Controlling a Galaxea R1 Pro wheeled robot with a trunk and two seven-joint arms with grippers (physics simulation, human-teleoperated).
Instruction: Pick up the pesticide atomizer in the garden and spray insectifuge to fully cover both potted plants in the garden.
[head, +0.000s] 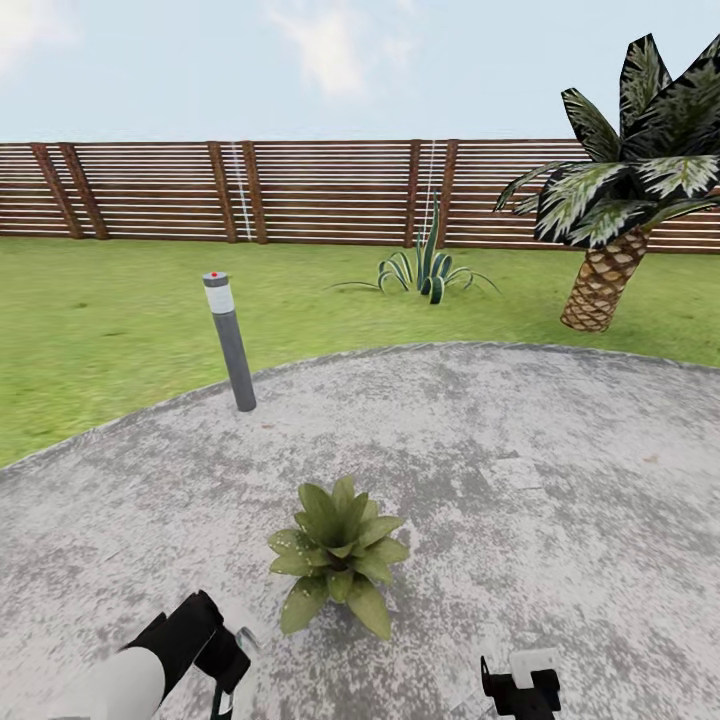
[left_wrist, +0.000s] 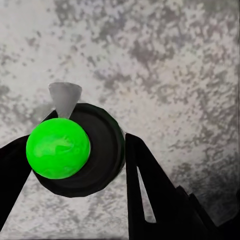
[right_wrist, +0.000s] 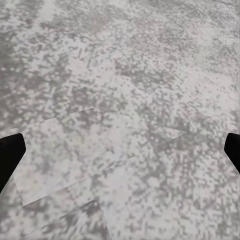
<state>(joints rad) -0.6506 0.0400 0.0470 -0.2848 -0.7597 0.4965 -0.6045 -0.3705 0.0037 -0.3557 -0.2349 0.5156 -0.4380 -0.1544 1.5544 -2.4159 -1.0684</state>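
One potted plant (head: 340, 560), a low rosette of broad green leaves, sits on the grey patio just ahead of me, between my two arms. In the left wrist view the pesticide atomizer (left_wrist: 92, 150) appears as a dark round body with a bright green ball and a pale grey cone nozzle. My left gripper (left_wrist: 75, 155) is shut on it, one black finger (left_wrist: 145, 185) on each side. That gripper (head: 225, 690) hangs low, to the left of the plant. My right gripper (head: 520, 688) is low on the plant's right and open over bare patio (right_wrist: 120, 100).
A grey bollard lamp (head: 230, 345) stands at the patio's far left edge. Beyond it lie lawn (head: 100, 320), a spiky agave (head: 425, 270), a palm (head: 610, 250) at the right and the slatted wooden fence (head: 320, 190).
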